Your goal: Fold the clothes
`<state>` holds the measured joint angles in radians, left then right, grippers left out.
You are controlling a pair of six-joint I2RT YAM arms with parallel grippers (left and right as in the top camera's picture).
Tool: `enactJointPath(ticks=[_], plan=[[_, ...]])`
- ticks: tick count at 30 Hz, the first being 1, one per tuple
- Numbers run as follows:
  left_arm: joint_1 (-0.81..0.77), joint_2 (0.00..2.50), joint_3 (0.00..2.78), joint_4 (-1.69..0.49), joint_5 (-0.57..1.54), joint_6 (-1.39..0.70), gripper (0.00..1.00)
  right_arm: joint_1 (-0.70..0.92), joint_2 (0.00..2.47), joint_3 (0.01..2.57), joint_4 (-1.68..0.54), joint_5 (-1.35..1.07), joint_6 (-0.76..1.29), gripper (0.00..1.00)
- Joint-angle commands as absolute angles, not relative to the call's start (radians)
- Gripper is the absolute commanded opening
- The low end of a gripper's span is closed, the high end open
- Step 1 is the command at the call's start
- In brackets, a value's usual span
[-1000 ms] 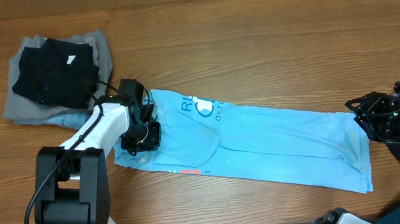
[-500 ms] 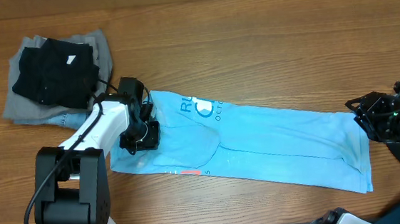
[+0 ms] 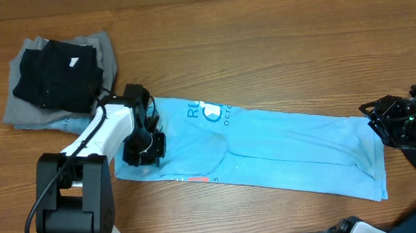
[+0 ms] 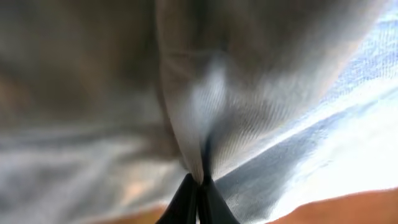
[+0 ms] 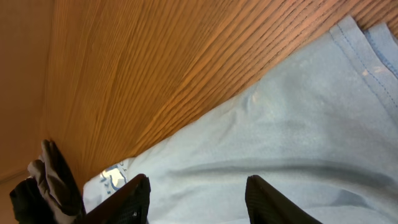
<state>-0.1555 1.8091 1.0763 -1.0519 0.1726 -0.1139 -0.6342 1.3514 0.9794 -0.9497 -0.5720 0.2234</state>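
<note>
A light blue shirt [image 3: 270, 150] lies folded into a long strip across the middle of the table, its white and dark lettering [image 3: 211, 113] near the left end. My left gripper [image 3: 145, 147] rests on the shirt's left end, shut on a pinched ridge of the blue fabric [image 4: 205, 118]. My right gripper [image 3: 387, 125] hovers just off the shirt's right edge, open, with the blue cloth [image 5: 280, 143] spread beyond its fingertips [image 5: 140, 186] and nothing between them.
A pile of folded garments sits at the back left: a black piece [image 3: 56, 76] on top of a grey one [image 3: 25, 108], with a denim edge [image 3: 71, 124] showing below. Bare wooden tabletop [image 3: 262, 45] surrounds the shirt.
The left gripper has closed on the shirt's left end and shifted slightly toward the front of the table. The right arm has not moved.
</note>
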Motion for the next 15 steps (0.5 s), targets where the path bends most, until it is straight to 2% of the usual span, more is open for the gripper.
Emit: enactJointPath(ticks=[1,2,3,4,5,8,10,13,15], plan=[[-0.156,1.810,1.096,-1.102,0.158,-0.120,0.04,-0.634,1.348,0.974,-0.944,-0.577,0.212,0.54],[-0.156,1.810,1.096,-1.103,0.146,-0.120,0.05,-0.634,1.348,0.974,-0.944,-0.577,0.212,0.53],[-0.156,1.810,1.096,-1.097,0.141,-0.120,0.10,-0.634,1.348,0.974,-0.943,-0.577,0.213,0.53],[-0.156,1.810,1.096,-1.089,0.138,-0.120,0.20,-0.634,1.348,0.974,-0.943,-0.577,0.212,0.54],[-0.156,1.810,1.097,-1.075,0.133,-0.120,0.25,-0.634,1.348,0.974,-0.943,-0.577,0.212,0.54],[-0.144,1.808,1.146,-1.054,0.101,-0.151,0.29,-0.634,1.348,0.974,-0.943,-0.577,0.212,0.54],[-0.126,1.798,1.211,-1.061,0.105,-0.150,0.43,-0.634,1.348,0.974,-0.943,-0.577,0.212,0.54],[-0.076,1.782,1.338,-1.066,0.098,-0.149,0.51,-0.634,1.348,0.974,-0.943,-0.577,0.212,0.54],[-0.048,1.782,1.405,-1.036,0.125,-0.141,0.64,-0.634,1.348,0.974,-0.943,-0.577,0.212,0.54]])
